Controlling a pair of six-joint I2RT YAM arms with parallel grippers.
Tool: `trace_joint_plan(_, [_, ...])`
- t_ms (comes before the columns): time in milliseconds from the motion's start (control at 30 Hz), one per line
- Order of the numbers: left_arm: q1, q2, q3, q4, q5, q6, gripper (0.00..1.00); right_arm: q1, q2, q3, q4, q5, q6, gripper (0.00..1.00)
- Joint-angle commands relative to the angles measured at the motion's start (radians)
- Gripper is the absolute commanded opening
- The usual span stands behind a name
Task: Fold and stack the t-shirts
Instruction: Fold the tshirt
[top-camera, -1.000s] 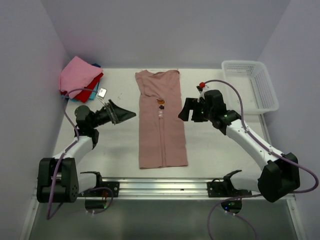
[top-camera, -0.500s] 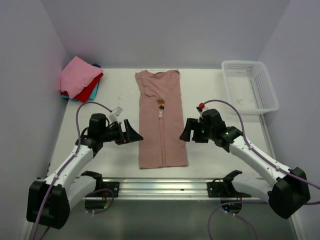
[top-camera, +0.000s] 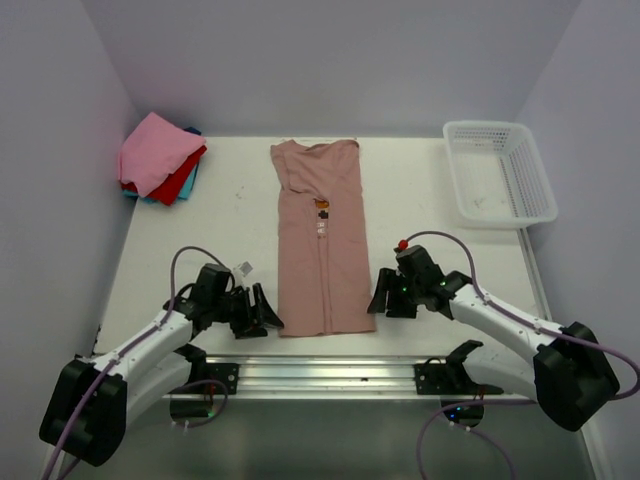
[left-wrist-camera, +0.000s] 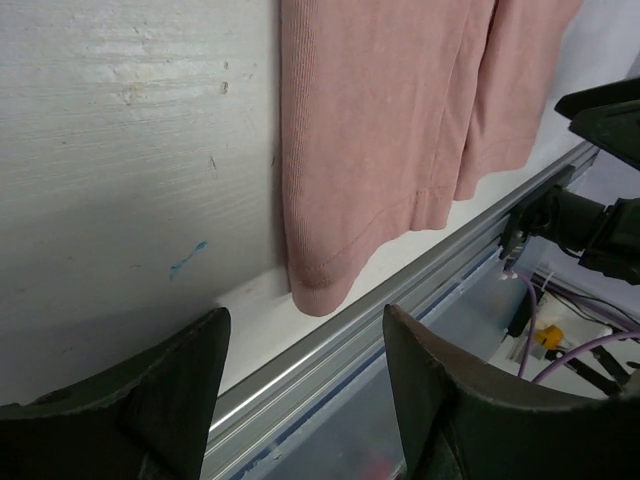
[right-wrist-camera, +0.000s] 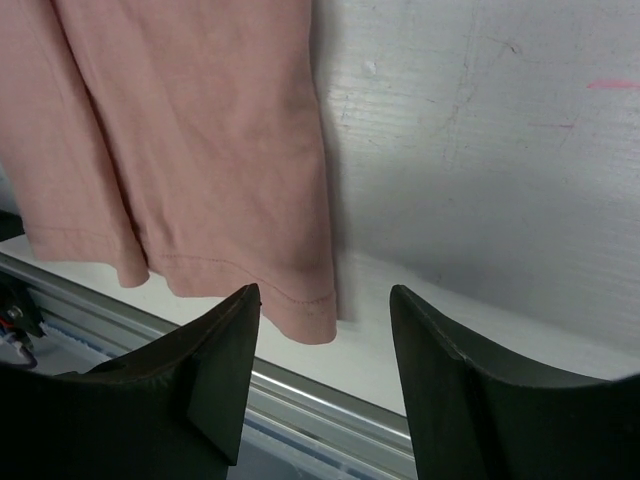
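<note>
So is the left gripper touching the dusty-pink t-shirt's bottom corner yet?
Apart. In the left wrist view the left gripper stands open short of the dusty-pink t-shirt, white table showing between each finger and its corner.

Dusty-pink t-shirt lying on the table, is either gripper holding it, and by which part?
Nothing is held. The left gripper and right gripper stand open beside the near hem corners of the dusty-pink t-shirt, no cloth between their fingers.
</note>
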Motion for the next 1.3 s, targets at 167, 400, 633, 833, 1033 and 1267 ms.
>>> trace_joint_plan(167, [-0.044, 0.054, -0.159, 0.121, -0.037, -0.096, 0.63, 0.012, 0.062, -0.067, 0.111, -0.056, 0.073, 0.52])
trace_joint_plan(400, [-0.064, 0.148, -0.183, 0.215, -0.06, -0.109, 0.59, 0.032, 0.092, -0.085, 0.15, -0.062, 0.098, 0.47])
trace_joint_plan(633, [-0.07, 0.226, -0.214, 0.351, -0.044, -0.125, 0.08, 0.047, 0.097, -0.119, 0.186, -0.091, 0.13, 0.15])
trace_joint_plan(833, [-0.078, 0.145, -0.215, 0.371, -0.021, -0.127, 0.0, 0.086, 0.011, -0.101, 0.129, -0.097, 0.15, 0.0])
trace_joint_plan(1033, [-0.079, -0.084, -0.117, 0.222, -0.064, -0.112, 0.0, 0.09, -0.049, -0.006, 0.037, -0.051, 0.114, 0.0])
trace_joint_plan(1267, [-0.079, -0.092, -0.005, 0.274, -0.123, -0.066, 0.0, 0.09, 0.037, 0.106, 0.015, -0.007, 0.038, 0.0])
